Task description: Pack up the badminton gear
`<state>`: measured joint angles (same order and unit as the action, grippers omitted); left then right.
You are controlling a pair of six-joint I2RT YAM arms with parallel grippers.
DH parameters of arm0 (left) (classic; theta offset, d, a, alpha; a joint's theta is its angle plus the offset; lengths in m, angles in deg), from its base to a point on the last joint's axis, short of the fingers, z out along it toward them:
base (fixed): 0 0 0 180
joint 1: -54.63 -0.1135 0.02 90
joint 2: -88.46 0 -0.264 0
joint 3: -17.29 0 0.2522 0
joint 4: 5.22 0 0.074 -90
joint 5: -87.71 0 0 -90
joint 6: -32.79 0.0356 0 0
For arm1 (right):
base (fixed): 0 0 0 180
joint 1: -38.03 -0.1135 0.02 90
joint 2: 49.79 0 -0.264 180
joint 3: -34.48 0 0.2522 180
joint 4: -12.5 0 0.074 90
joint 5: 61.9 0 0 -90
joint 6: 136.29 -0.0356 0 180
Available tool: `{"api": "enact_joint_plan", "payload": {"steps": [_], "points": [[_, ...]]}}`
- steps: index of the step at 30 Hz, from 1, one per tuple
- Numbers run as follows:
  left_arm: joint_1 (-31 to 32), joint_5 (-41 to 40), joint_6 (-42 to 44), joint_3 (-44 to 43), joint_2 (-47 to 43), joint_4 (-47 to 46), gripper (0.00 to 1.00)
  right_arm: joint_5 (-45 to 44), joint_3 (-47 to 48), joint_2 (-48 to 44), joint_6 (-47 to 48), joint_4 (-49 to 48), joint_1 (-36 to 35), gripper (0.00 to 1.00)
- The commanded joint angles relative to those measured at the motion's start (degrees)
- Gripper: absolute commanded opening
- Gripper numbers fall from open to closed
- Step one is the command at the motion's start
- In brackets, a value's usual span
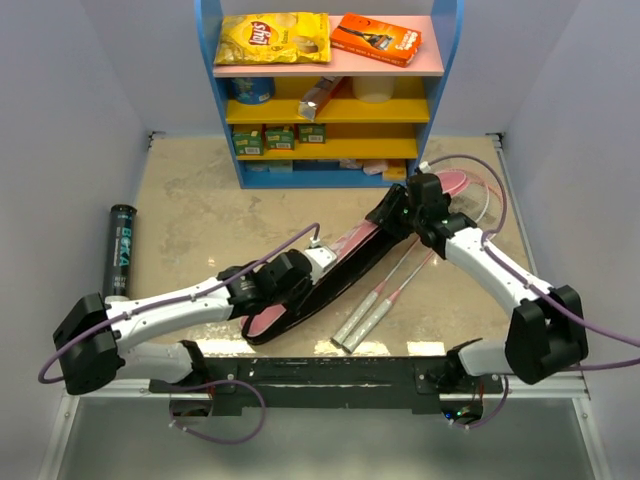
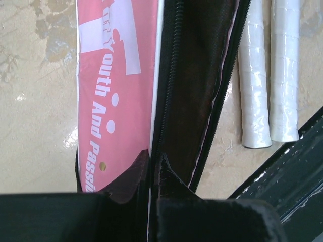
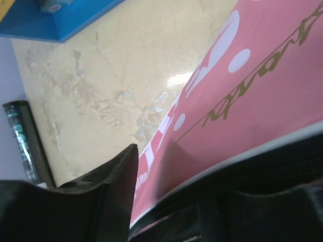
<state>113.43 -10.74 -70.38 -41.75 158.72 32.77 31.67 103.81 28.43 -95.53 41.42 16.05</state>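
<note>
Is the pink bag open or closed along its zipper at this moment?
Open. In the left wrist view the zipper teeth of the pink bag stand apart, showing the dark inside. The racket handles lie outside, beside it.

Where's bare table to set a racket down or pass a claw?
Free: the table between the black tube and the pink bag, up to the shelf. Crowded: centre-right, where bag, rackets, left claw and right claw bunch together.

We lose the heads of the 2 rackets (image 1: 385,295) under the right arm (image 1: 480,255) and pink bag (image 1: 345,268). Left wrist view crops their handles (image 2: 255,75) at top. Label on the tube (image 3: 25,141) blurred in right wrist view.
</note>
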Motion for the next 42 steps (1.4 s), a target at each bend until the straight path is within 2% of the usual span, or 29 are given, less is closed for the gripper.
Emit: {"api": "enact_joint_plan", "payload": {"steps": [1,8,13,17,26,32,42], "points": [[-2.2,-1.14,-3.79,-3.15,1.81,-3.83,0.0,-4.96,4.63,-4.47,5.9,8.46,0.53,0.55],[-8.53,4.58,-6.6,-8.68,5.32,-6.91,0.0,-9.2,3.23,-14.22,5.03,18.76,0.53,0.58],[-10.81,4.32,-7.92,-13.77,7.26,-6.39,0.0,-11.65,0.94,-24.23,3.36,25.43,0.44,0.58],[-13.71,3.09,-9.41,-14.93,6.21,-5.25,0.0,-12.97,-0.46,-26.7,2.22,29.22,0.44,0.55],[-14.86,-7.62,-13.9,-14.49,-6.62,6.08,0.0,-16.4,-5.2,-30.14,-1.21,31.77,0.53,0.52],[-14.86,-9.22,-18.29,-13.08,-14.79,10.13,0.0,-18.42,-8.8,-31.19,-3.06,32.74,0.53,0.5],[-14.86,-15.1,-23.83,-13.6,-26.21,20.94,0.0,-21.94,-12.42,-25.84,-5.61,28.44,0.53,0.48]]}}
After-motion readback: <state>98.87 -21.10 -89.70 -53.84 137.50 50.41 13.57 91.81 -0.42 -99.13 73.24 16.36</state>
